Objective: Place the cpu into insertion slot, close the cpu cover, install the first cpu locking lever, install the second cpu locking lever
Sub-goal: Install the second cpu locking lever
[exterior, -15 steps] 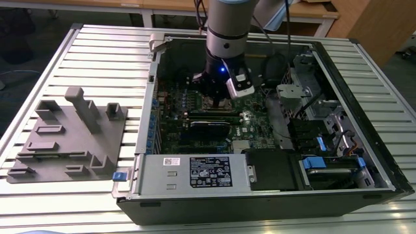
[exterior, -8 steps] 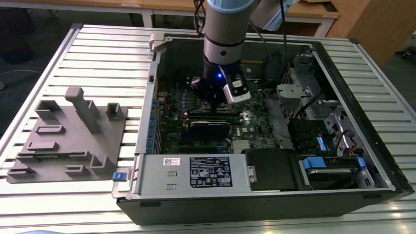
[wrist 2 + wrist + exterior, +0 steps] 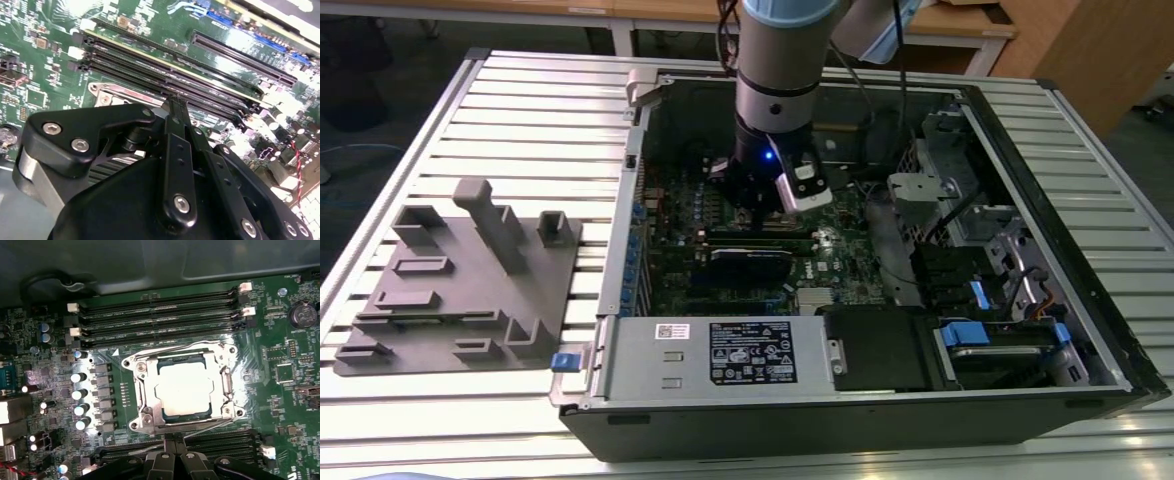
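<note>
First wrist view: the cpu (image 3: 183, 388) sits seated in its socket on the motherboard (image 3: 280, 345), with the cpu cover (image 3: 220, 390) lying flat down around it, the chip's silver top showing through the square opening. My gripper (image 3: 173, 440) hovers just beside the socket's edge, between the socket and a bank of memory slots (image 3: 160, 315); my fingertips (image 3: 167, 444) are pressed together, holding nothing. In the exterior view, my arm (image 3: 781, 60) reaches down into the open computer case (image 3: 1067, 250), over the motherboard.
</note>
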Tool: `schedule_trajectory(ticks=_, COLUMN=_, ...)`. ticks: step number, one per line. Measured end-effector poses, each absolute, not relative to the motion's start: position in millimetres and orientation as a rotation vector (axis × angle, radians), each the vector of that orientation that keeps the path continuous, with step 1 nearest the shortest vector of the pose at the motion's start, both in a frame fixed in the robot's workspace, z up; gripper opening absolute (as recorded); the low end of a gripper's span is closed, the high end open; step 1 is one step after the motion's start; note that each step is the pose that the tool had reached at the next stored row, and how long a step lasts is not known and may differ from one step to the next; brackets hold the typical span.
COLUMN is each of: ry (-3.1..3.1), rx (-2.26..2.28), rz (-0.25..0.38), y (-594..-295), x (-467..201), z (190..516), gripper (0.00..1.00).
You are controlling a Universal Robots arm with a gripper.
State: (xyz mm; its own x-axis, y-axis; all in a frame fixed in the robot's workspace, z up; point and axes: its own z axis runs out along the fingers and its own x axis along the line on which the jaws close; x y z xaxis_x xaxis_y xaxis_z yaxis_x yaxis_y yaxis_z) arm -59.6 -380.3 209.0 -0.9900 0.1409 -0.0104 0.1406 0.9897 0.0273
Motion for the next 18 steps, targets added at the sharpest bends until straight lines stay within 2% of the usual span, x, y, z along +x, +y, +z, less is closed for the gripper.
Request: schedule_trajectory(ticks=18, ry=3.121, rx=0.221, rz=0.041, y=-380.3, x=-66.8, z=205.1, gripper=0.11)
